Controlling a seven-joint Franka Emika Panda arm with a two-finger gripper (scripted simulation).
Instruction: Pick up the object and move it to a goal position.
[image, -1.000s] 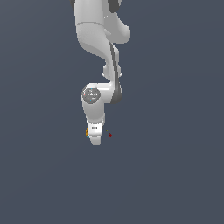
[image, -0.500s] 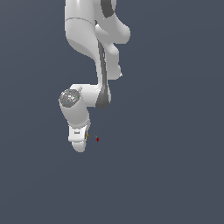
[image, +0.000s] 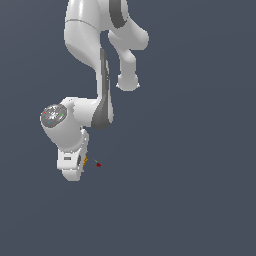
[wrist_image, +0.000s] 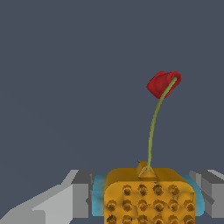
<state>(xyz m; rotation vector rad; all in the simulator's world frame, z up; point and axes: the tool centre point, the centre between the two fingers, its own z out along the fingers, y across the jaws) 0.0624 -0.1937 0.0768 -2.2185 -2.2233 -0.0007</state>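
The object (wrist_image: 148, 194) is an orange lump with dark speckles and teal patches at its sides. It sits between my two grey fingers (wrist_image: 81, 197). A thin green stalk rises from it to a small red blob (wrist_image: 162, 84). In the exterior view my white gripper (image: 83, 163) points down at the lower left. Only a sliver of the orange object (image: 85, 161) shows at its side, with the red blob (image: 98, 164) just beside it. The gripper is shut on the object.
The white arm (image: 100, 95) comes down from the top of the exterior view and folds at a round joint (image: 54, 116). The dark grey-blue background is plain all around. No other objects or marks show.
The arm has swung toward the exterior view's left and slightly lower, carrying the object and its red blob along. The grip has stayed shut.
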